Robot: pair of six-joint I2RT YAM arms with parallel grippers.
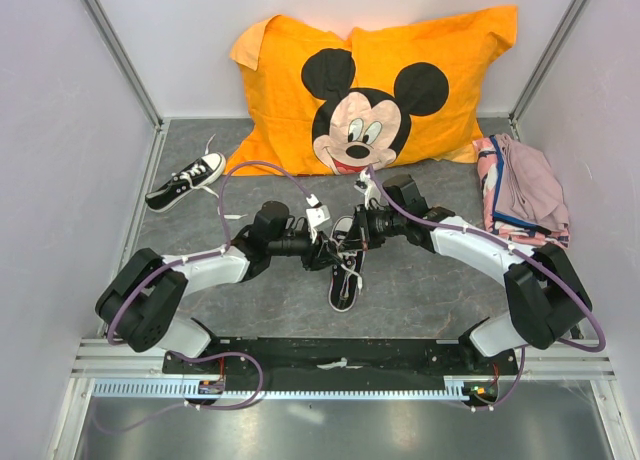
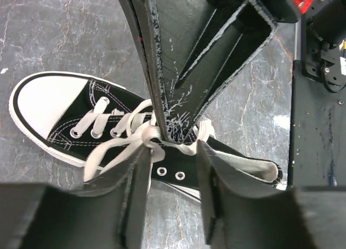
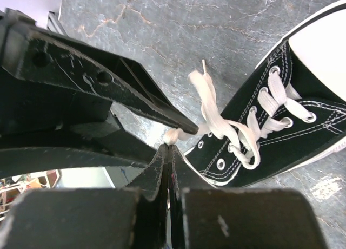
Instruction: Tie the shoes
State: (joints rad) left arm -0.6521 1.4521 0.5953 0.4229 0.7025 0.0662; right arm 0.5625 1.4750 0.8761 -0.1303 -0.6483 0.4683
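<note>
While your right gripper is pinching a white lace above the middle shoe, your left gripper is straddling it with jaws apart; the other shoe is lying far left.

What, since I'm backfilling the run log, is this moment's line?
shoe: centre, untied | right gripper: shut on lace | left gripper: open, around lace
</note>
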